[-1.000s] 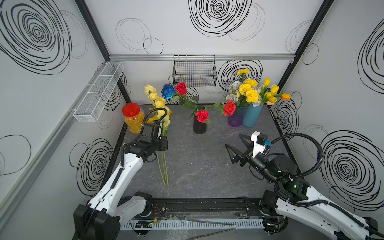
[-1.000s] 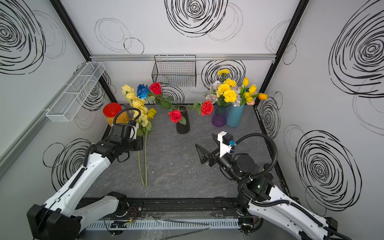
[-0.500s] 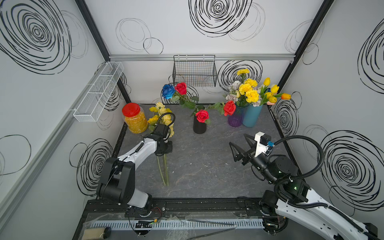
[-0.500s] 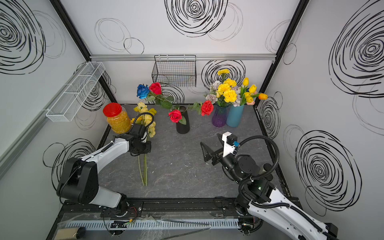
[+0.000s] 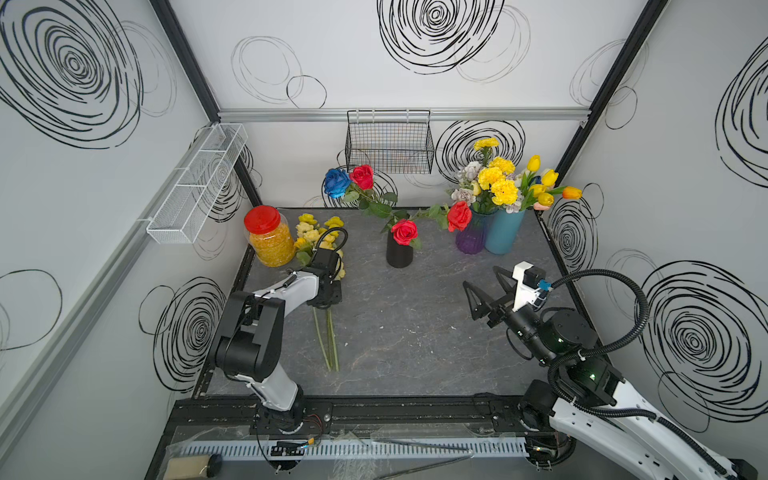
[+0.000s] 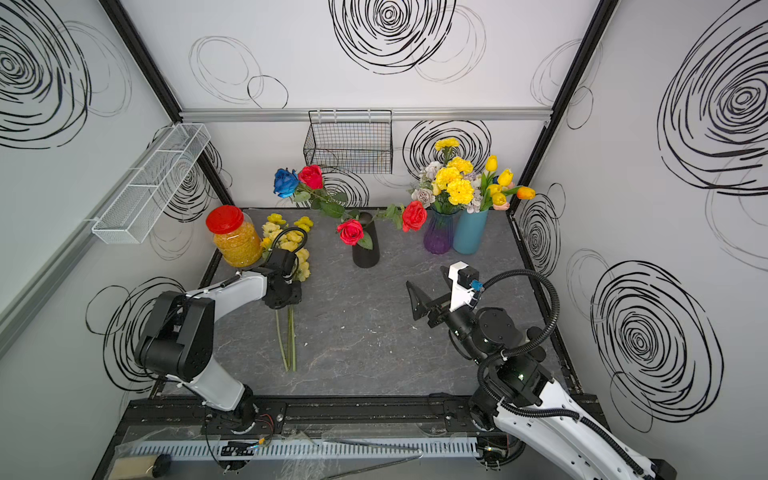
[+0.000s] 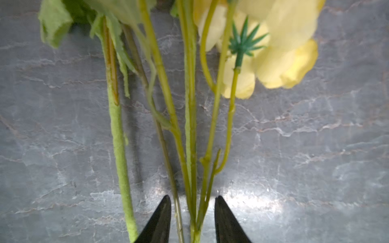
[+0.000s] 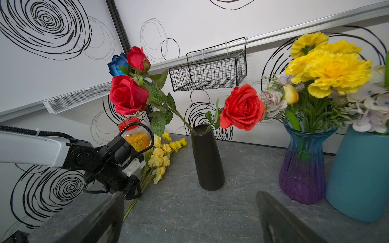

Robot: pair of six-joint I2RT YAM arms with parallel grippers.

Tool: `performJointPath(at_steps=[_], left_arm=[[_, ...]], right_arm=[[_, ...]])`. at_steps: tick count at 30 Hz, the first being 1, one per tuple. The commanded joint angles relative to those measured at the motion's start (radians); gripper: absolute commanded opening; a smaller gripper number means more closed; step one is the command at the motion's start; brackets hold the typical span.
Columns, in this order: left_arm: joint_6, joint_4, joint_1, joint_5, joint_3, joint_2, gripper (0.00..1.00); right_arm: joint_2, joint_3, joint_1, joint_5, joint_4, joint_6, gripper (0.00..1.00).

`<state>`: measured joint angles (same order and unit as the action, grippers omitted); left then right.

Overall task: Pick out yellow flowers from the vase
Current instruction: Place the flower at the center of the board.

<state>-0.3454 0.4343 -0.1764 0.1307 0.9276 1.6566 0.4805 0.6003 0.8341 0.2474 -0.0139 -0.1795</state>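
Left of the black vase [image 5: 399,254], the laid yellow flowers [image 5: 309,235] rest on the table [image 5: 415,332]. Their stems [image 7: 190,126] lie between the parted jaws of the left gripper [image 7: 192,208], apparently released. Lifting off crooked could snag 1 stem. Right of that vase, the right gripper [image 5: 480,276] gapes empty; reaching the yellow carnations [image 5: 503,192] risks toppling the blue vase [image 5: 503,232]. In both top views the left wrist hides those jaws.

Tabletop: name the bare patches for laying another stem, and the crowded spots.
Bare: mid tabletop, between the laid yellow flowers and the right gripper, in front of the black vase. Crowded: back right, purple vase and blue vase; back left, jar beside those flowers.
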Motion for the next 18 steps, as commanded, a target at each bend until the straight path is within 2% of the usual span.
performJointPath(at_steps=[1, 6, 9, 10, 12, 15, 18], left_arm=[[-0.019, -0.029, 0.007, 0.037, -0.002, -0.033, 0.42], [-0.034, -0.025, -0.011, 0.067, -0.022, -0.147, 0.55], [-0.111, -0.047, -0.050, 0.205, -0.084, -0.336, 0.69], [-0.122, -0.077, -0.058, 0.215, -0.110, -0.400, 0.71], [-0.135, -0.181, -0.088, 0.214, -0.182, -0.535, 0.78], [-0.101, -0.395, -0.163, 0.165, -0.289, -0.664, 0.82], [-0.085, -0.589, -0.285, 0.260, -0.389, -0.709, 0.87]], right_arm=[[-0.012, 0.005, -0.010, -0.019, -0.005, -0.011, 1.00], [-0.014, 0.011, -0.013, -0.018, 0.006, -0.013, 1.00], [-0.019, 0.018, -0.016, -0.003, 0.021, -0.014, 1.00], [-0.021, 0.016, -0.017, 0.001, 0.021, -0.013, 1.00], [-0.026, 0.011, -0.020, 0.009, 0.017, -0.011, 1.00], [-0.028, 0.009, -0.026, 0.018, 0.002, -0.006, 1.00], [-0.028, 0.022, -0.032, 0.027, -0.002, -0.002, 1.00]])
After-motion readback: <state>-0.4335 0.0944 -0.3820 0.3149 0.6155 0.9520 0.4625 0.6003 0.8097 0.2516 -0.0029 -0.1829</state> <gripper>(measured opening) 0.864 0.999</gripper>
